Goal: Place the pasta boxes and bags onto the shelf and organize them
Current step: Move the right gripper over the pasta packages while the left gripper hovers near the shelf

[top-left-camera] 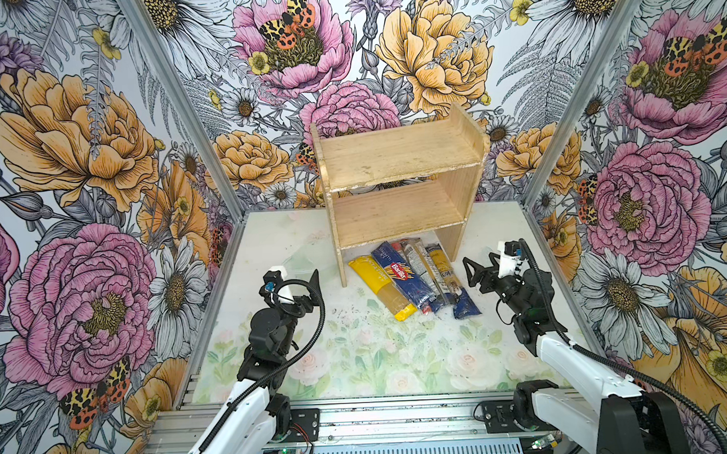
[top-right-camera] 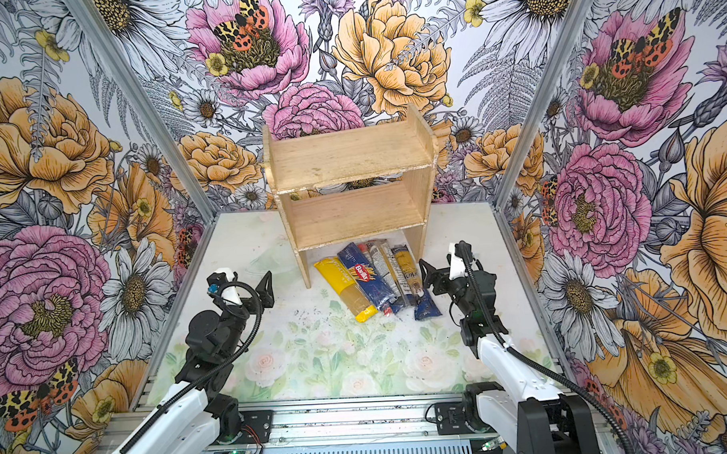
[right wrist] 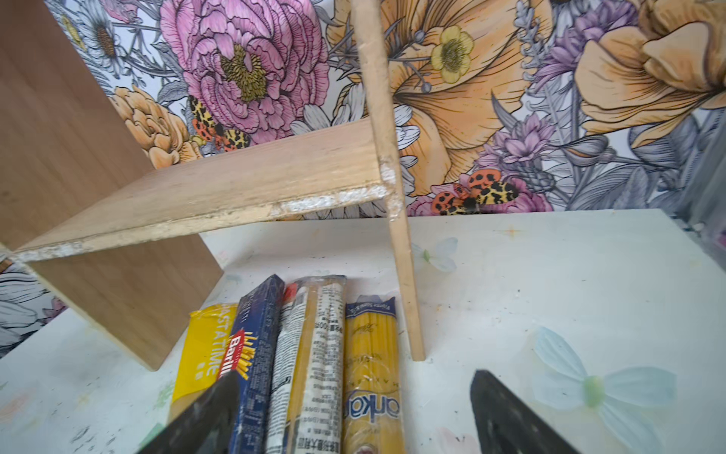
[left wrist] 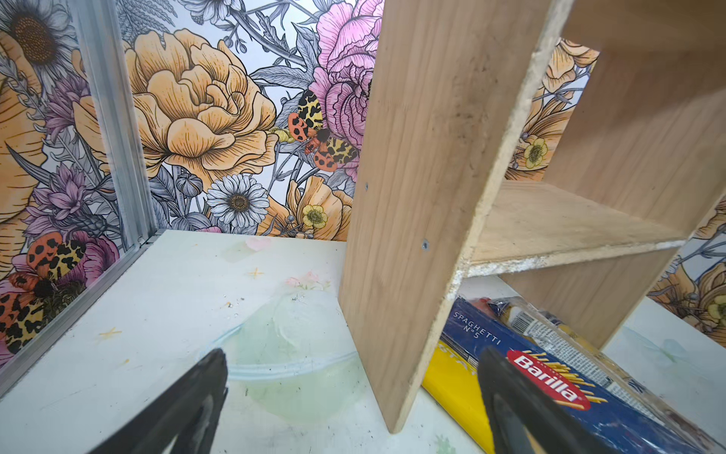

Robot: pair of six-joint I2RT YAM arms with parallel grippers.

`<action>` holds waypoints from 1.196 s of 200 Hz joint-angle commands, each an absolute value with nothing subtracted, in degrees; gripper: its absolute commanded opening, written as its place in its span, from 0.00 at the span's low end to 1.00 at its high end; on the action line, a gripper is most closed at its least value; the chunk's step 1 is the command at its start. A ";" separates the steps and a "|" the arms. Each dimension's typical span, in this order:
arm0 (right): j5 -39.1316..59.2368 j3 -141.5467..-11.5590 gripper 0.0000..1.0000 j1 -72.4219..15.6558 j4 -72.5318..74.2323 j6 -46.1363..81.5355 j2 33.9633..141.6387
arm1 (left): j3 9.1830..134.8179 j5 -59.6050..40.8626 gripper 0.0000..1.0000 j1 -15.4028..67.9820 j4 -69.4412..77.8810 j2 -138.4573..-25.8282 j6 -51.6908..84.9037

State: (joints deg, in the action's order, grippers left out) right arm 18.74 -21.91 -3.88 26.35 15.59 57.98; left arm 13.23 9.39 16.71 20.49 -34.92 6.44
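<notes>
Floral tabletop holds the shelf at its far edge; pasta packs lie half beneath, so left gripper and right gripper flank them, wide and empty.

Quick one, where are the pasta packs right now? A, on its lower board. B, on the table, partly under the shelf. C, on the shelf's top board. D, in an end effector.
B: the packs lie side by side on the table, their far ends tucked under the shelf, which is itself bare.

shelf top cut off, wrist views | red-ended pack mostly covered
</notes>
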 commanded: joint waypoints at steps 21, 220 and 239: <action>19.06 -23.02 0.93 -5.98 26.55 17.82 57.83 | 10.63 13.89 0.99 18.81 15.42 -29.10 11.89; 8.32 -32.79 0.93 -4.92 27.69 19.09 71.69 | 25.54 19.60 0.99 24.01 19.82 -57.31 17.99; 9.64 -33.73 0.93 -3.79 27.69 19.20 73.18 | 26.69 19.62 0.99 23.82 19.98 -58.96 17.35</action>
